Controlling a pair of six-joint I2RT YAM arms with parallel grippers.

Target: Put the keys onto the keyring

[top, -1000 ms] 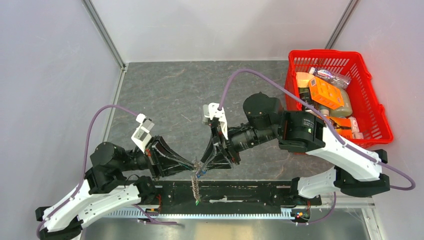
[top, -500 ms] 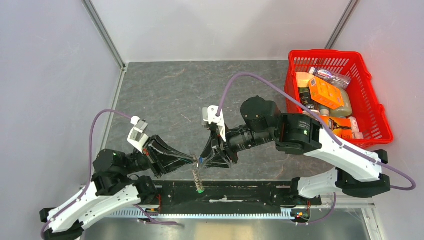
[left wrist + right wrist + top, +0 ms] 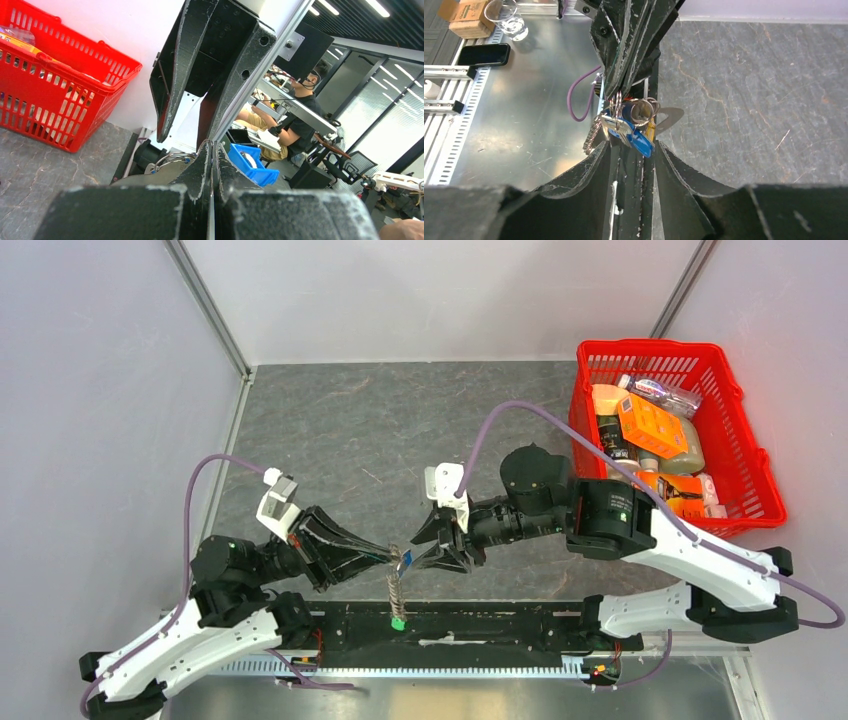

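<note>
While backing off rightward over the last second, widened steadily: right gripper (image 3: pixel 420 552), jaws now plainly apart, clamping nothing. Blue-capped key (image 3: pixel 638 139) lying loose between its fingertips, perhaps brushing one; cannot tell. Reads as a release, so that key judged threaded on. Keys (image 3: pixel 626 125) bunched in mid-air on the keyring (image 3: pixel 616 102), between the two grippers, above the near edge of the table (image 3: pixel 330 430). Left gripper (image 3: pixel 387 558) unchanged: pressed together, pinching the keyring's loop. Chain (image 3: pixel 392 590) and green tag (image 3: pixel 398 622) dangling below. Key count on the ring too cluttered to tell.
</note>
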